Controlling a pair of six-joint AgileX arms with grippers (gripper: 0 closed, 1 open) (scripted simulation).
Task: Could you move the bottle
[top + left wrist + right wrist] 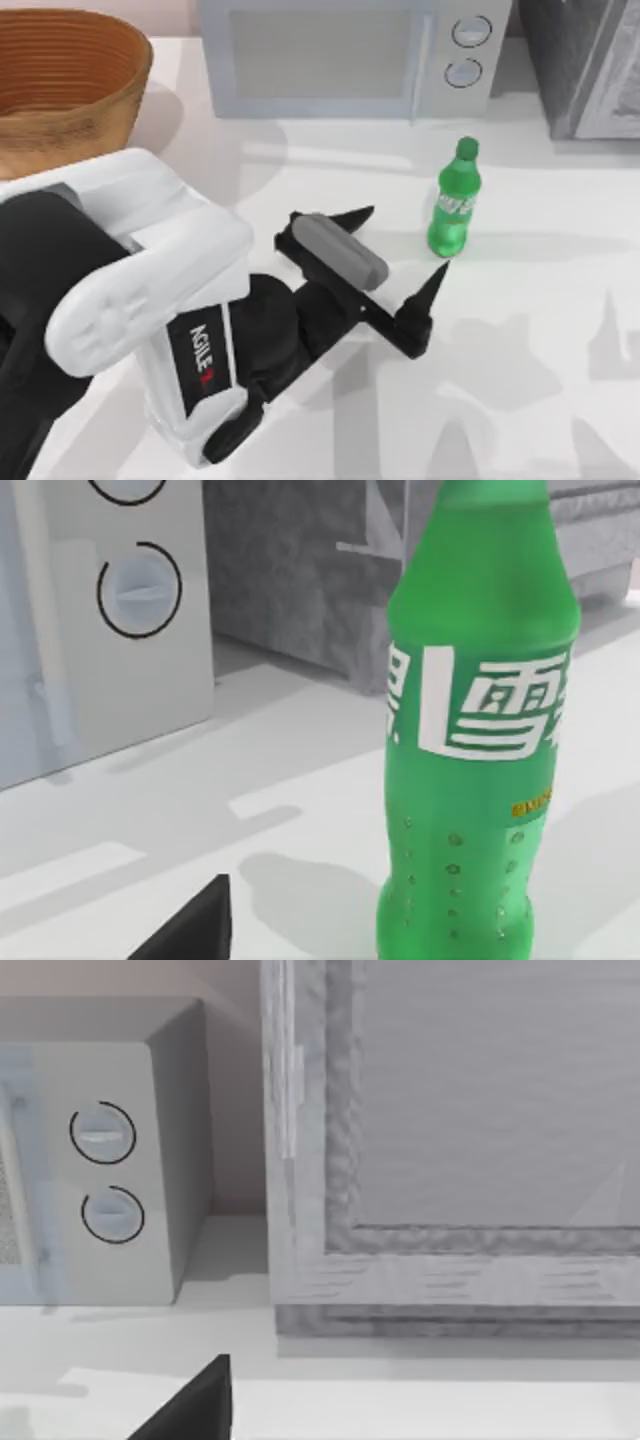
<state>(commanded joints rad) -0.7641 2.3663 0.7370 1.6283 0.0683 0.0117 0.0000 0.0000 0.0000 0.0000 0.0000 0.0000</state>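
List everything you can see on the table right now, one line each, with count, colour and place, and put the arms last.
bottle: one, bright green with a green cap and white-and-green label, standing upright right of the table's centre, in front of the microwave.
microwave: one, pale grey with two round dials, at the back centre.
wicker basket: one, brown, at the back left corner.
grey cabinet: one, mottled grey, at the back right corner.
table: one, white.
left gripper: one, black fingers on a white and black arm, fingers spread open just left of the bottle, not touching it.
right gripper: one, a dark fingertip in the right wrist view, facing the cabinet.
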